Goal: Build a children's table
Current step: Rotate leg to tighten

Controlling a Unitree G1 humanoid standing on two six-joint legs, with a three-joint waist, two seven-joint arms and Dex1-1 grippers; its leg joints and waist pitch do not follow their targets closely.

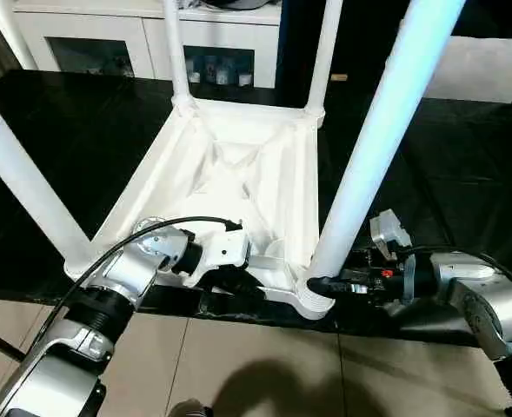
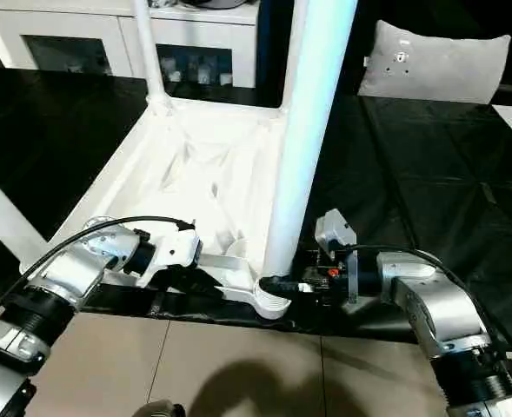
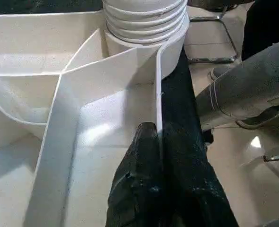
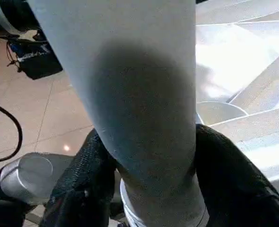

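So your table top (image 1: pixel 238 174) is lying upside down on the black worktop (image 1: pixel 82 130), ribbed underside facing up, near edge right at the worktop's front edge. Four white legs are standing up out of the corner sockets. The near right leg (image 1: pixel 386 130) is sitting in its ribbed socket (image 1: pixel 312 300).

Your right pincer (image 4: pixel 148 156) is wrapping around the base of that leg just above the socket, one black finger on each side and both touching the tube. Your left pincer (image 3: pixel 160 156) is pinched together on the table top's thin front rim wall (image 3: pixel 158 94), one finger inside, one outside, not far from that same socket.

A white cabinet with glass doors (image 1: pixel 142 43) is sitting behind the worktop, and there's a grey cushion (image 2: pixel 434 61) at the back right.
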